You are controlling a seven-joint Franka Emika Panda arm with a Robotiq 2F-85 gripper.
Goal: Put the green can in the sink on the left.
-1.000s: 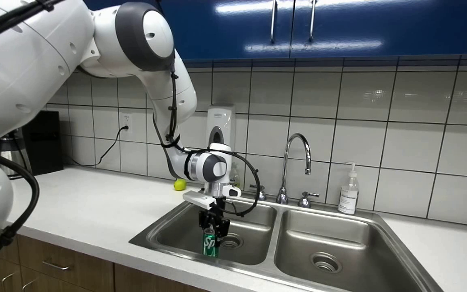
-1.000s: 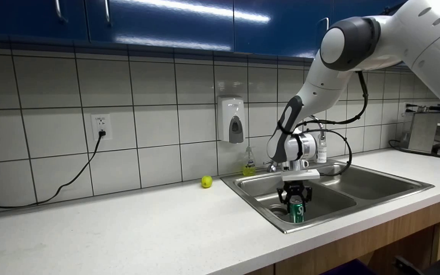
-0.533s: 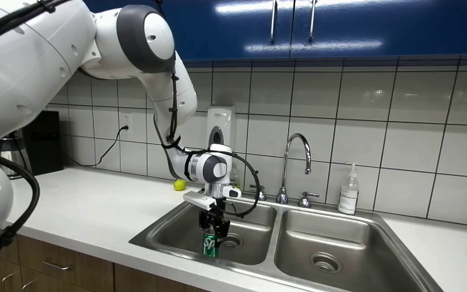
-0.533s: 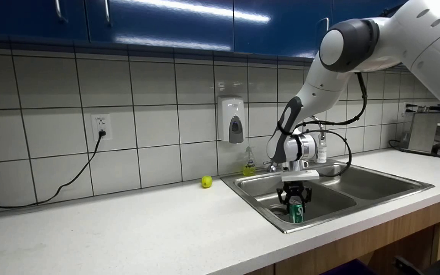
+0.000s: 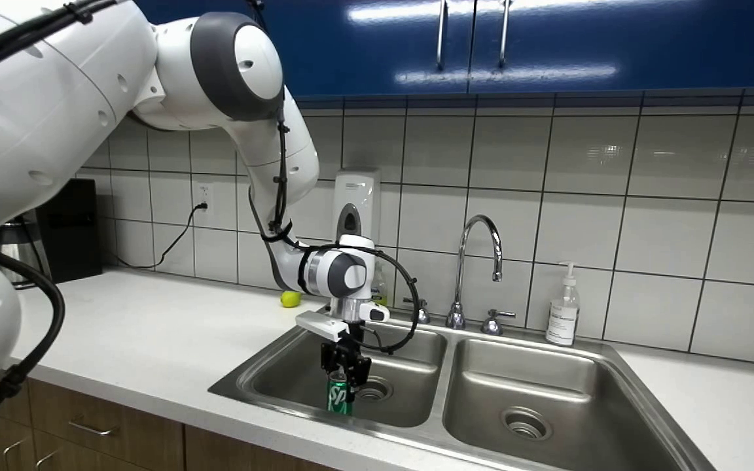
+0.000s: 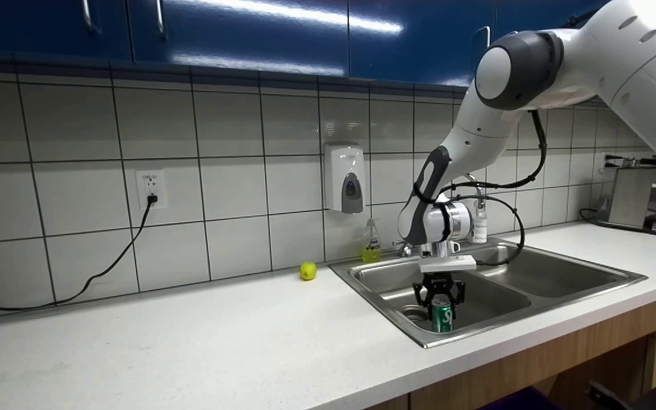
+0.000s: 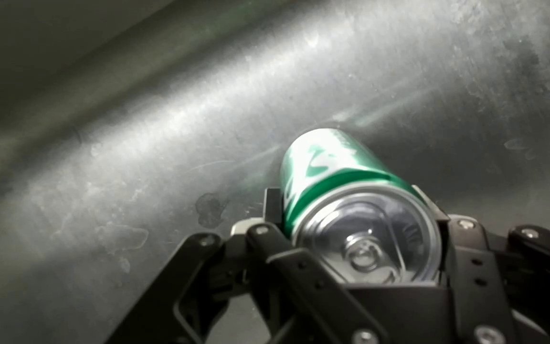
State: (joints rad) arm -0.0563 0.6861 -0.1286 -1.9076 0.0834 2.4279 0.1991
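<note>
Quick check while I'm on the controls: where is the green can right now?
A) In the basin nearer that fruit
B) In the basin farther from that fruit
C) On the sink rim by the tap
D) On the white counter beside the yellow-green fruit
A: both exterior views show the green can inside the basin nearer the yellow-green fruit, and the hand straddles it in the wrist view.

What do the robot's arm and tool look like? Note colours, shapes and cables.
The arm is glossy white and rounded, with dark grey joint bands; black cables run along it. A flat white box sits above the black tool, whose angular links carry silver screws.
</note>
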